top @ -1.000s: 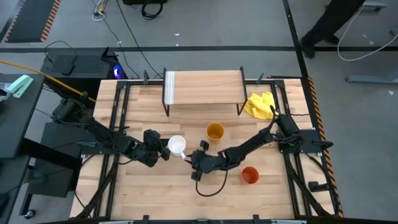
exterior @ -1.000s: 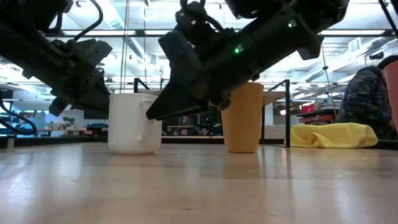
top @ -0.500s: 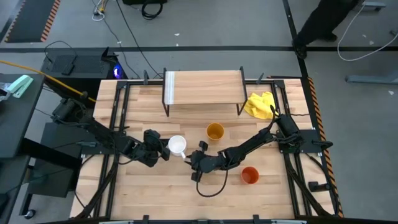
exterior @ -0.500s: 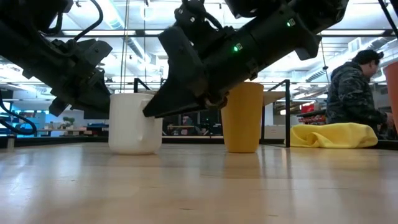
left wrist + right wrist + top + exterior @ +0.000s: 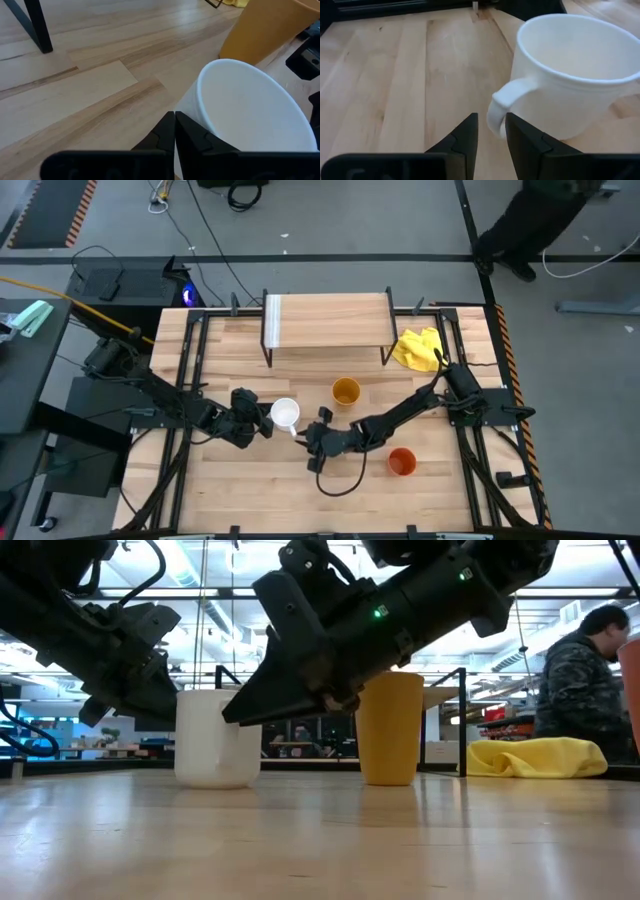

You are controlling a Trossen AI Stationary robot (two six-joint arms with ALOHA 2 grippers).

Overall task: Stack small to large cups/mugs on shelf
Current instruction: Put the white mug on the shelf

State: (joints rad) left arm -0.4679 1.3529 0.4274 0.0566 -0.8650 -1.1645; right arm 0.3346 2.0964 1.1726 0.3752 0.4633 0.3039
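Observation:
The white mug [image 5: 285, 414] stands upright on the table between both grippers. My left gripper [image 5: 264, 423], shut, is at the mug's left side [image 5: 210, 95]. My right gripper [image 5: 303, 430] is open, coming from the mug's right; its fingers stand on either side of the mug's handle [image 5: 499, 105]. The yellow-orange cup [image 5: 346, 391] stands behind the mug toward the shelf [image 5: 325, 320]. The orange-red cup [image 5: 402, 462] stands near the right arm, toward the near edge. My left gripper has its shut fingertips [image 5: 175, 120] at the mug's outer wall [image 5: 189, 106] just below the rim, opposite the handle, coming low from the table's left. My right gripper has the handle's lower end [image 5: 496, 126] between its fingers; whether a finger touches it, I cannot tell.
A yellow cloth [image 5: 418, 348] lies by the shelf's right legs. A white roll-like object [image 5: 272, 320] lies on the shelf's left end. A person [image 5: 585, 680] is in the room beyond the table. Bare tabletop [image 5: 250, 490] spreads toward the near edge.
My right gripper has crept toward the table's left, closer onto the mug's handle. The mug and the left gripper have stayed in place. The person in the background has moved.

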